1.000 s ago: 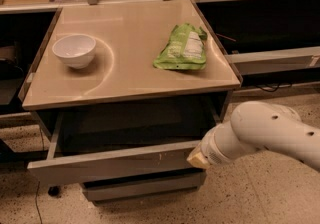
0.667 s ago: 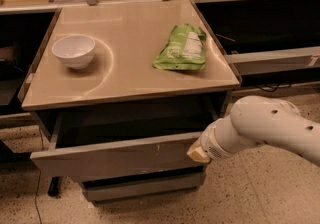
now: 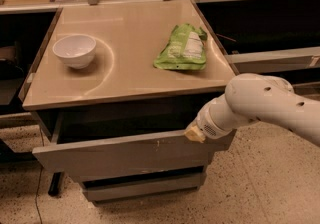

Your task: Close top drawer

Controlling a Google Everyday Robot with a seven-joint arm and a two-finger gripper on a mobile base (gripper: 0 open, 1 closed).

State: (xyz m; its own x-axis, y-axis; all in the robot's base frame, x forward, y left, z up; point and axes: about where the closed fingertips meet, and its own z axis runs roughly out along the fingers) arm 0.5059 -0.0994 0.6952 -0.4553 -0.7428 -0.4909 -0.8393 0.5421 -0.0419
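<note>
The top drawer [image 3: 125,154] is a wide grey drawer under the beige counter top, standing partly open, with its tall flat front bearing small pale scratches right of centre. Only a dark gap shows between its front and the counter edge. My gripper [image 3: 195,133] is at the end of the white arm that comes in from the right. It rests against the upper right part of the drawer front.
A white bowl [image 3: 74,50] and a green snack bag [image 3: 183,48] sit on the counter top [image 3: 125,75]. A slimmer grey drawer front [image 3: 145,185] sits below. Dark shelving stands to the left and right, speckled floor in front.
The top drawer has slid inward toward the cabinet, the open gap is smaller. My arm and gripper have moved forward with the drawer front.
</note>
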